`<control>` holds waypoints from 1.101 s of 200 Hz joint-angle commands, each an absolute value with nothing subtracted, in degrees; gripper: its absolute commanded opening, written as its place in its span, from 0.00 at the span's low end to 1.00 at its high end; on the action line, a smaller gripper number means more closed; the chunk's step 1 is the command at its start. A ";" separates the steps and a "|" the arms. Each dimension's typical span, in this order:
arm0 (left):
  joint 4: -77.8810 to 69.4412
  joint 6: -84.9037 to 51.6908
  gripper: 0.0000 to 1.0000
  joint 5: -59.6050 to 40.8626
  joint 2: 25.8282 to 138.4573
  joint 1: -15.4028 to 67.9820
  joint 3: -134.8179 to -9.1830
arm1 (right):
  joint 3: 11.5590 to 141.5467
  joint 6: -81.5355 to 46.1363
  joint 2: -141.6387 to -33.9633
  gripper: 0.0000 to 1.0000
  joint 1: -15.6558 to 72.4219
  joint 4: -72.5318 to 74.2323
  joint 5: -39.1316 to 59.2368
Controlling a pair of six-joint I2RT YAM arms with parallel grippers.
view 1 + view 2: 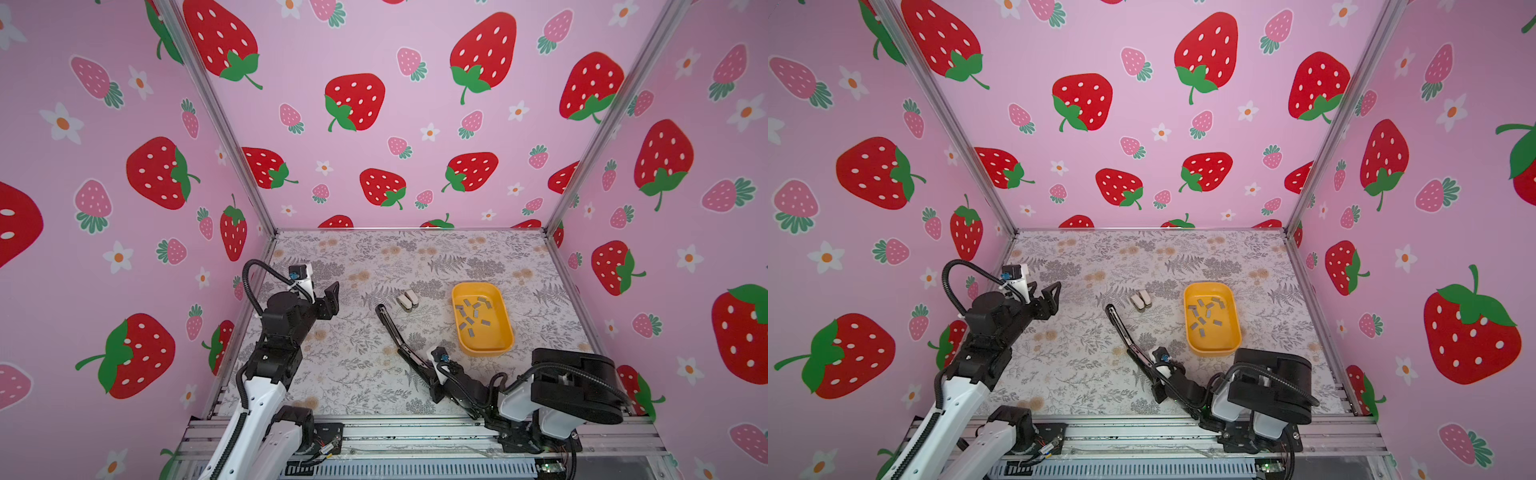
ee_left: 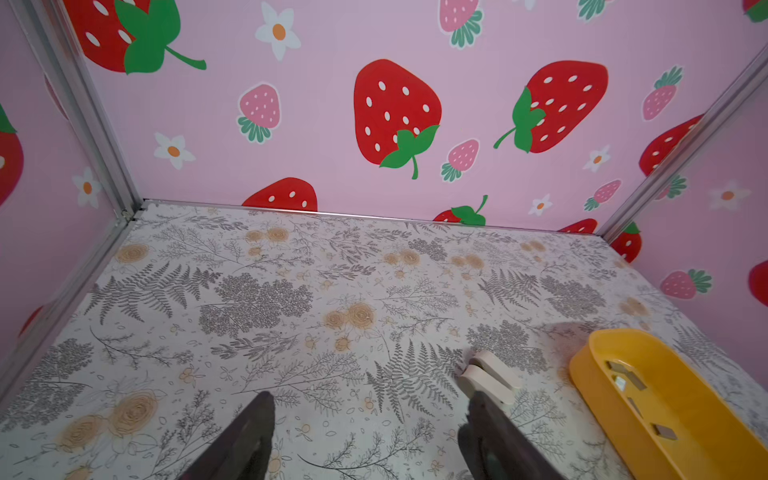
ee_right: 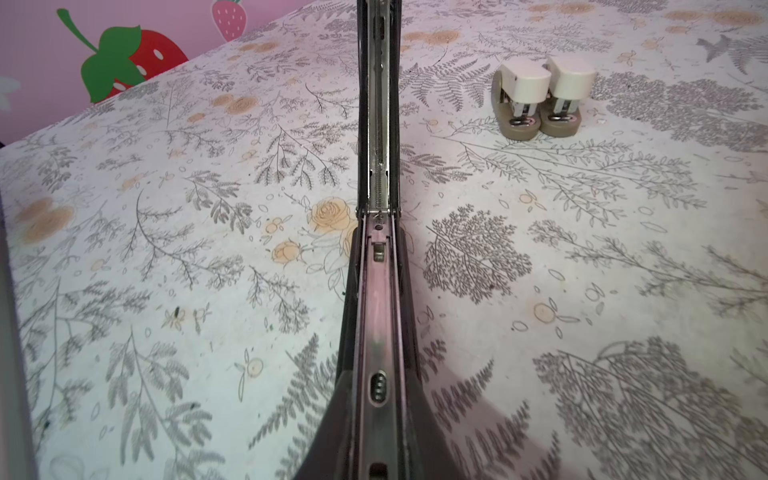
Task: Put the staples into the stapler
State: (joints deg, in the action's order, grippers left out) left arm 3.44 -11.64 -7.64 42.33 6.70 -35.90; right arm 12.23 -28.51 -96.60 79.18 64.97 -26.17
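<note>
Robot test booth, lab-type, not lived-in room. Yellow tray [image 1: 484,352] taken as landmark: floral-print tabletop [image 1: 353,374] laid beneath it; strawberry-print panels [image 1: 395,50] set behind and to both sides, joined by aluminium profiles [image 1: 222,124]; robot arms [image 1: 266,365] bolted to slotted metal rail [image 1: 415,432] in front. Staples [image 1: 471,321] staged inside tray.

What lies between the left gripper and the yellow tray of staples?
Two small beige staplers and the far tip of the open black stapler, in both top views.
</note>
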 commanded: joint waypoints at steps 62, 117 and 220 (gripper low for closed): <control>-8.17 -17.88 0.71 -20.04 44.78 15.62 -25.60 | 25.53 -37.04 -111.66 0.12 79.72 63.71 -31.28; -18.70 -15.62 0.68 -20.00 58.43 23.93 -27.77 | 26.83 -37.52 -112.33 0.13 79.98 61.46 -32.78; -28.17 -15.70 0.67 -16.19 80.64 25.21 -33.31 | 29.75 -36.56 -113.99 0.19 83.56 58.28 -35.85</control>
State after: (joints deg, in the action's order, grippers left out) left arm -25.69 -16.25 -18.04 77.60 25.04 -30.04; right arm 29.65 -34.89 -112.01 82.85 61.98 -36.42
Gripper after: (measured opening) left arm 0.675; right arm 0.192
